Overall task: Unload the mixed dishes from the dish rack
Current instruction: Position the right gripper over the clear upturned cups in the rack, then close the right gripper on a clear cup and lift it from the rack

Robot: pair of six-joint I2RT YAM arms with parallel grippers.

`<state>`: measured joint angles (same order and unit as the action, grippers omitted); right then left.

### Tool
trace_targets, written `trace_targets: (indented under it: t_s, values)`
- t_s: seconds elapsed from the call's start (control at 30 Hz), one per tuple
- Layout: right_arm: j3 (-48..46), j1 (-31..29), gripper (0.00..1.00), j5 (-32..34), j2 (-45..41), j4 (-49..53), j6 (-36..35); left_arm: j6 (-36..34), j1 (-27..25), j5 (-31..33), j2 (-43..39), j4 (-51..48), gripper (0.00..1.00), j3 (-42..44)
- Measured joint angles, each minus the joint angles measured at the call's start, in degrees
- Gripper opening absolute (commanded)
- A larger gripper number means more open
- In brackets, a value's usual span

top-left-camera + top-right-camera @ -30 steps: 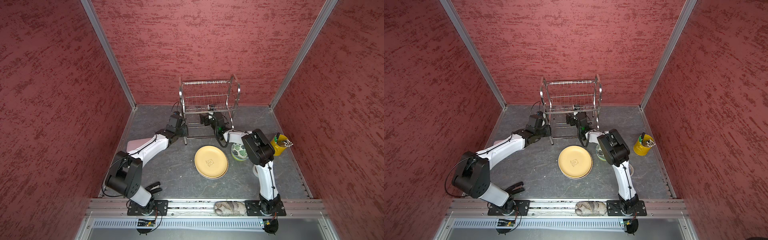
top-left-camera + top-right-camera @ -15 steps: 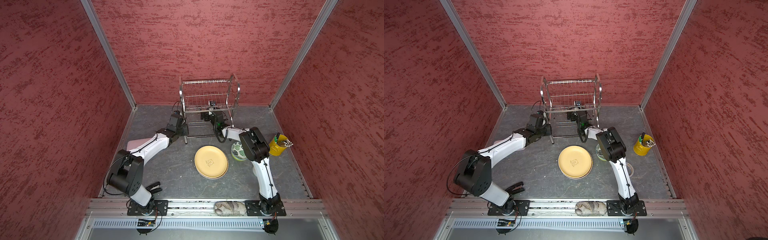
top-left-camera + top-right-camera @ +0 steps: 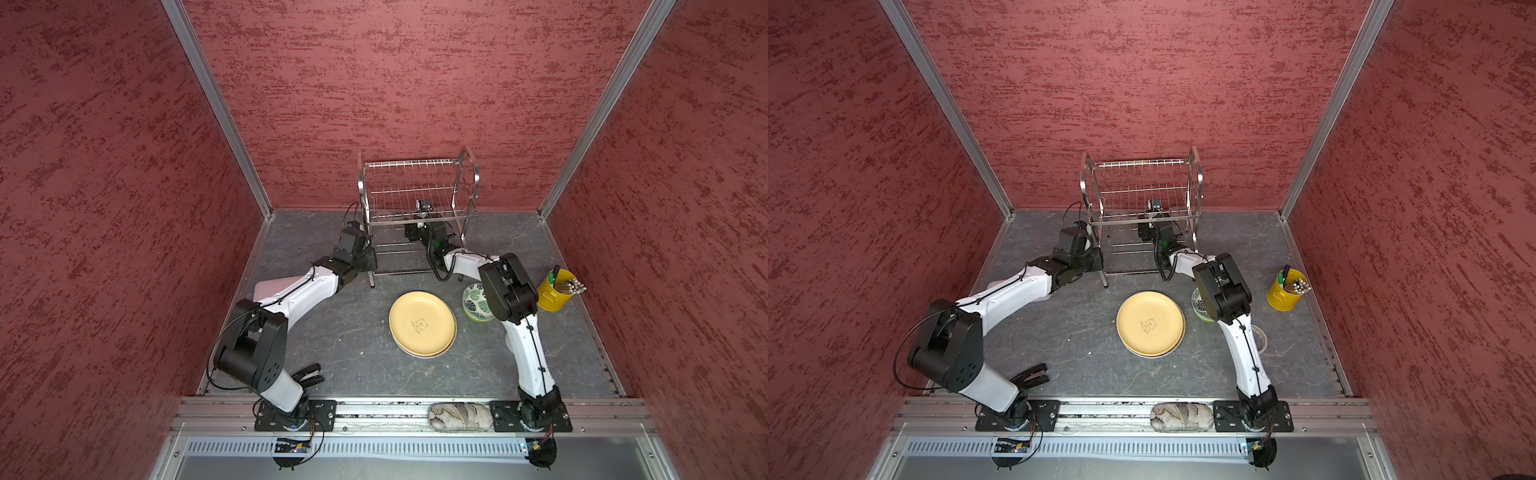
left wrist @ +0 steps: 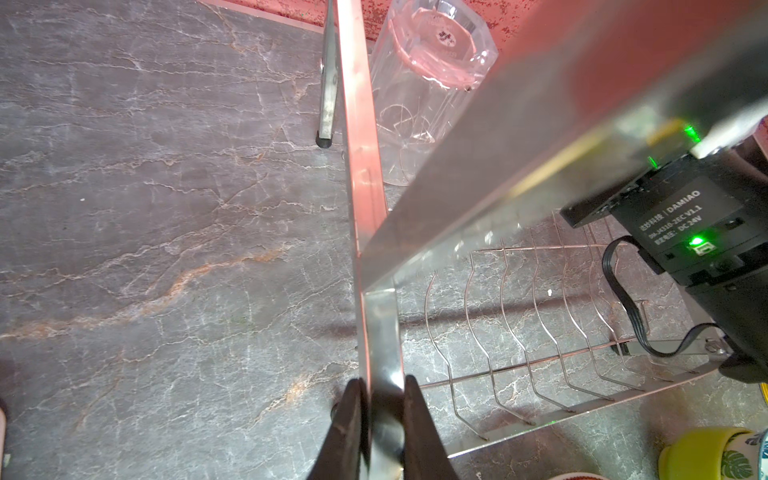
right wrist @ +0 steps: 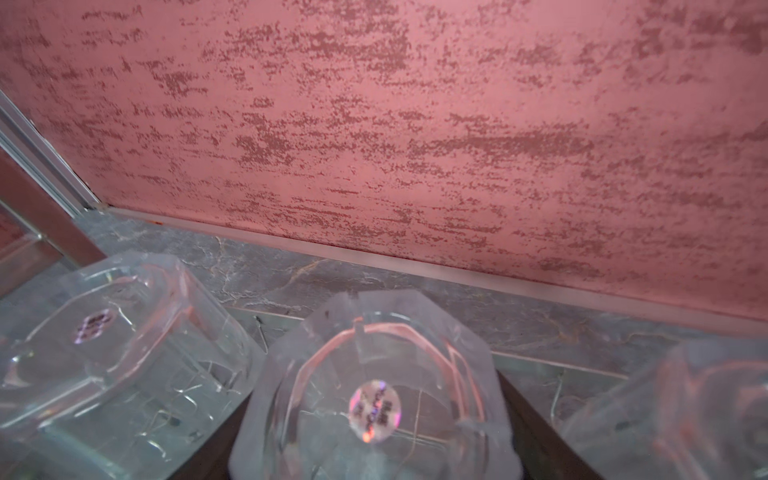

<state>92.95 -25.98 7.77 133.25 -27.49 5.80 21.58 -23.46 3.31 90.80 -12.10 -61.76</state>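
The steel wire dish rack (image 3: 417, 195) (image 3: 1142, 191) stands at the back wall. My left gripper (image 4: 384, 386) (image 3: 371, 268) is shut on the rack's front left upright strip (image 4: 365, 208). My right gripper (image 5: 374, 415) (image 3: 419, 219) reaches into the lower tier. Its dark fingers (image 5: 536, 440) press both sides of the middle upside-down clear tumbler (image 5: 374, 365). Two more tumblers (image 5: 112, 357) (image 5: 685, 407) stand beside it, and one tumbler (image 4: 424, 95) shows in the left wrist view. The tan-yellow bear plate (image 3: 422, 322) (image 3: 1150, 322) and the green-leaf bowl (image 3: 473, 301) lie on the table.
A yellow bucket of utensils (image 3: 555, 295) (image 3: 1285, 295) stands at the right. A flat pink box (image 3: 270, 286) lies under my left arm. A small round thing with a pale rim is partly hidden behind my right arm. A cloth bundle (image 3: 459, 415) rests on the front rail.
My right arm has pushed deeper under the rack's upper tier and its jaws have narrowed round the middle tumbler. The left arm has stayed on the rack's upright.
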Motion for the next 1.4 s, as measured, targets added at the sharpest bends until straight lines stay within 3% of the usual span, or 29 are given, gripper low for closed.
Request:
trace_targets:
  t_s: [0.37,0.63,0.93,1.4]
  values:
    - [-1.2,0.0,0.57,-3.1,-0.3,-1.6,2.1,0.0,0.0,0.0,0.0,0.1,0.13,0.0]
    - [-8.4,0.0,0.53,-7.9,-5.6,-2.3,7.6,0.0,0.0,-0.3,0.0,0.1,0.15,0.0]
    - [-18.4,-0.2,0.51,-13.9,-13.6,-3.2,15.1,2.3,-0.1,-1.4,-0.4,-0.1,0.47,0.4]
    - [-31.3,-1.0,0.51,-23.5,-24.7,-10.0,29.8,3.9,-2.8,-1.5,-9.5,-0.3,0.62,2.9]
